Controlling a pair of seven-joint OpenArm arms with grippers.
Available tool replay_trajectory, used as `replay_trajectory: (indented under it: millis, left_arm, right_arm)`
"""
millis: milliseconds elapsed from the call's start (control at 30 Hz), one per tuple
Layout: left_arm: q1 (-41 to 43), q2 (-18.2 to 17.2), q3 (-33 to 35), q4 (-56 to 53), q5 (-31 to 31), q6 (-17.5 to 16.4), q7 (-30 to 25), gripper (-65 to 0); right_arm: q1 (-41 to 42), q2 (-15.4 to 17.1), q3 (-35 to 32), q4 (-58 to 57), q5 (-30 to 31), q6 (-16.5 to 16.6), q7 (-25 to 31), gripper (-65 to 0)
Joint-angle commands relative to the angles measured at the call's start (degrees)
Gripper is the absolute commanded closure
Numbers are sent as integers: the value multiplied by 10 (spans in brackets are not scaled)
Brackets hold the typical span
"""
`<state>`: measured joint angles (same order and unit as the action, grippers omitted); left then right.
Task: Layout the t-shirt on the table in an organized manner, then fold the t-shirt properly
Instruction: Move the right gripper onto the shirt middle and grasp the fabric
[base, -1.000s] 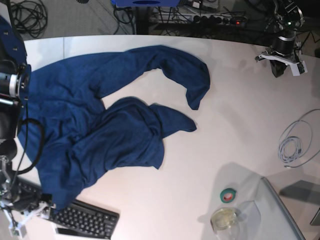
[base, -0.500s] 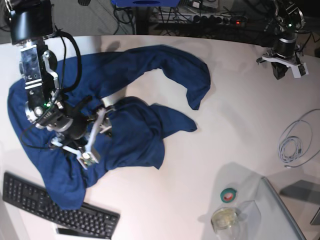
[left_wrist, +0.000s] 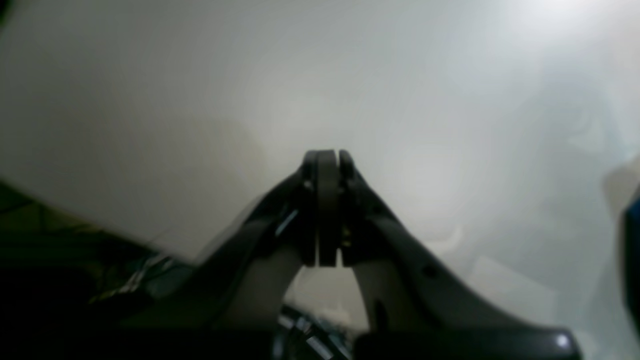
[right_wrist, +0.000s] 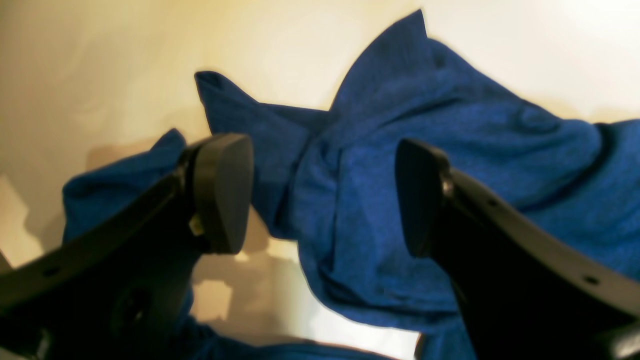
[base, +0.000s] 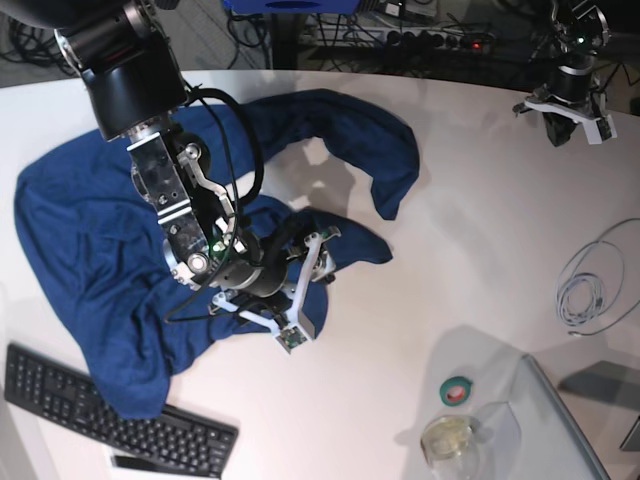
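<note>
The t-shirt (base: 120, 230) is spread in crumpled folds across the left part of the white worktop (base: 480, 270). The right hand (base: 303, 287) is held wide open above a bunched fold near the shirt's right edge, nothing gripped. The left hand (base: 570, 115) is kept fully closed and empty at the far corner.

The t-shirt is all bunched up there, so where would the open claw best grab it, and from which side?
Probably the raised fold of the t-shirt lying between the right gripper pads. That ridge stands up from the table, so open jaws coming down from above can close across it. The flat fabric around it offers nothing to pinch. The left gripper is shut, far off.
</note>
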<state>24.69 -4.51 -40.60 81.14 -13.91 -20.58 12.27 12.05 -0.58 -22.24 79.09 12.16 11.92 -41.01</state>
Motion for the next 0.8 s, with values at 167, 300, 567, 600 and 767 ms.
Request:
replay_trajectory:
  millis: [167,300,567,600,767]
  left_arm:
    - [9,-9,-2,14,-5,-2,-15,0]
    - [20,-14,-2,14,-6,-2,-15,0]
    - [24,-22,-2,14,-7,-2,-15,0]
    - [24,-22,-2,14,-7,-2,-15,0]
    - [23,-22,-2,14,-5,-2,-15,0]
  right_arm:
    - [75,-55,4,-132,-3,-54,14,-405]
    - [96,-59,0,-173,-2,-63,47,-405]
    - [134,-66,0,-307,-2,-63,130,-405]
    - [136,-66,0,-314,-2,-63,135,-405]
    - [141,-67,0,-357,-2,-63,165,-401]
